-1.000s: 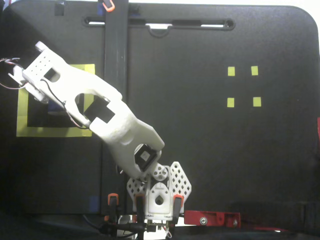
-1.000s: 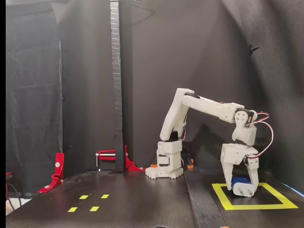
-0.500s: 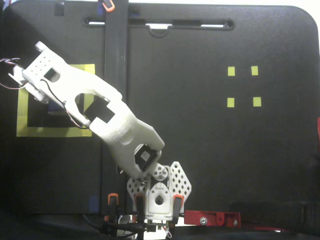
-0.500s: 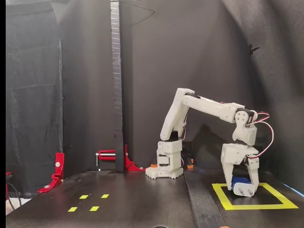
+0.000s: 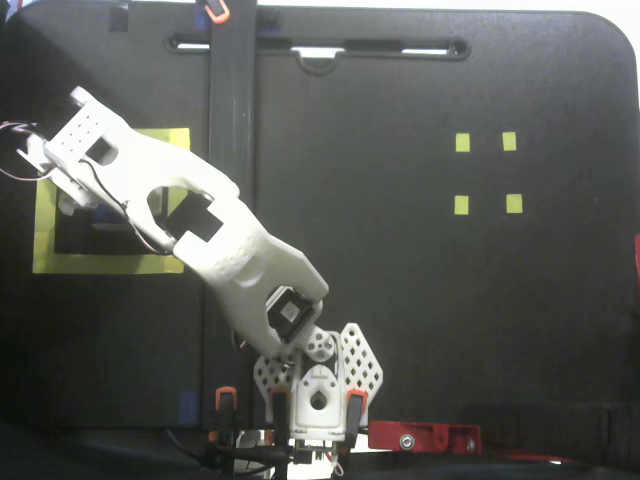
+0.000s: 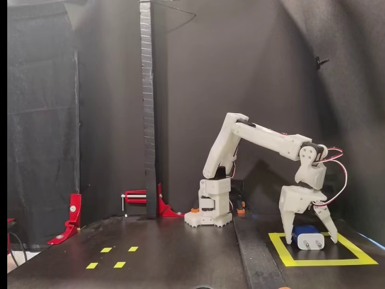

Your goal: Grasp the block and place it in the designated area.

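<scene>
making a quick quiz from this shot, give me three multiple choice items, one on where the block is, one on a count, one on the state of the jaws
1. Where does the block lie?
A. inside the designated area
B. beside the red clamp
C. among the small yellow squares

2. How many small yellow squares are on the table?
A. two
B. four
C. six

3. How are the jaws of the gripper?
A. shut on the block
B. spread apart around the block
C. far above the table

Key: 1 A, the fixed side view shows it on the black surface within the yellow outline. 2 B, a fixed top view shows four. 3 B, both fingers stand splayed either side of the block.
</scene>
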